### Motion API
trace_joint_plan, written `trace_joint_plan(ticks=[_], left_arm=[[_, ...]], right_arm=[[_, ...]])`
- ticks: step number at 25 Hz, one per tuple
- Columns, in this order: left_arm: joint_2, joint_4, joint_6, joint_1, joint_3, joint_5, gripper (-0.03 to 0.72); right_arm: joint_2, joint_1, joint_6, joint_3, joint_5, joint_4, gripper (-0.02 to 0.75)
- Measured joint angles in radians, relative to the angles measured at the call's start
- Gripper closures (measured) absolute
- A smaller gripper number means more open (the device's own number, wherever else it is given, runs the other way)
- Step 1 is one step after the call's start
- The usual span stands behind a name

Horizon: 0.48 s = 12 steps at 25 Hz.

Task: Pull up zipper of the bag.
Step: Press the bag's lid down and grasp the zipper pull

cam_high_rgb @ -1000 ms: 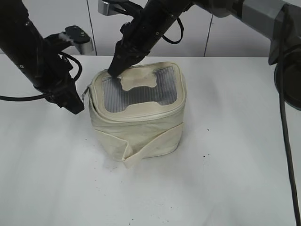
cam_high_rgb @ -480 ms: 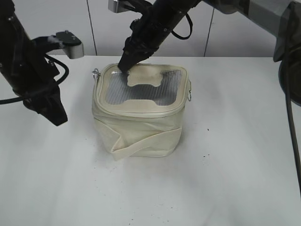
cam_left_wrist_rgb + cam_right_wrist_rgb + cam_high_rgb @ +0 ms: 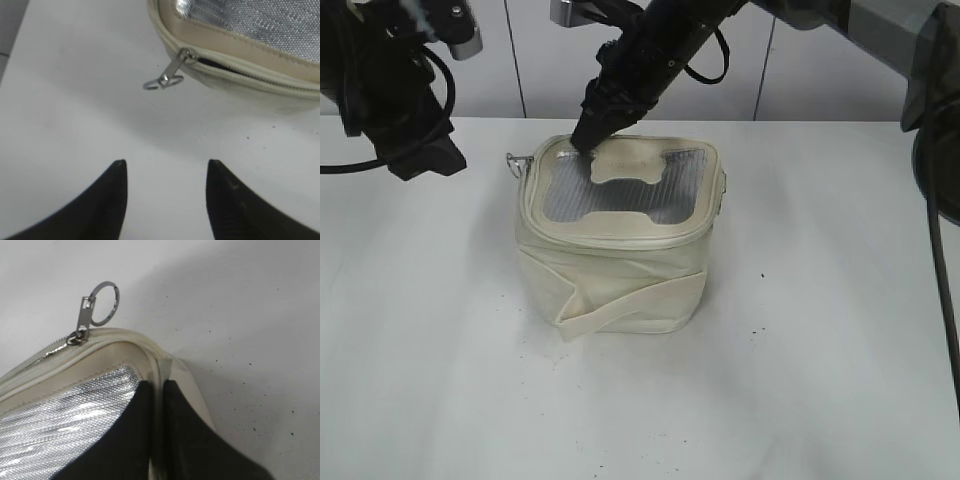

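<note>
My left gripper [image 3: 165,192] has lifted away gaping and empty while my right gripper [image 3: 157,440] stays pinched on the soft bag [image 3: 620,250] rim, so I'd take the slippery ring pull [image 3: 167,79].

A white table [image 3: 820,330] carries a single item, a cream fabric bag [image 3: 620,260] sitting directly on its surface a little left of centre and towards the back edge. The tabletop is matte and lightly marked, with small dark specks scattered to the right of the bag and near its front. A loose fabric strap [image 3: 620,305] hangs across the bag's front side, its lower end down at the table. In the left wrist view, a metal zipper pull ring [image 3: 162,81] at the bag's corner hangs out over the white surface
</note>
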<state>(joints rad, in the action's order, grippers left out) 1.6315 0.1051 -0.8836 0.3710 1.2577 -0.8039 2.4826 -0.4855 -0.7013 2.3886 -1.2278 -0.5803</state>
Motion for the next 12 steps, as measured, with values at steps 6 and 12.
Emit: trace_joint_plan(ticks=[6,12], left_arm=[[0.001,-0.002,-0.219,0.000,0.000,0.111,0.274],[0.064,-0.001,-0.291,0.005,0.000,0.131,0.271]], right_arm=[[0.000,0.000,0.000,0.000,0.000,0.000,0.724],[0.000,0.000,0.000,0.000,0.000,0.000,0.724]])
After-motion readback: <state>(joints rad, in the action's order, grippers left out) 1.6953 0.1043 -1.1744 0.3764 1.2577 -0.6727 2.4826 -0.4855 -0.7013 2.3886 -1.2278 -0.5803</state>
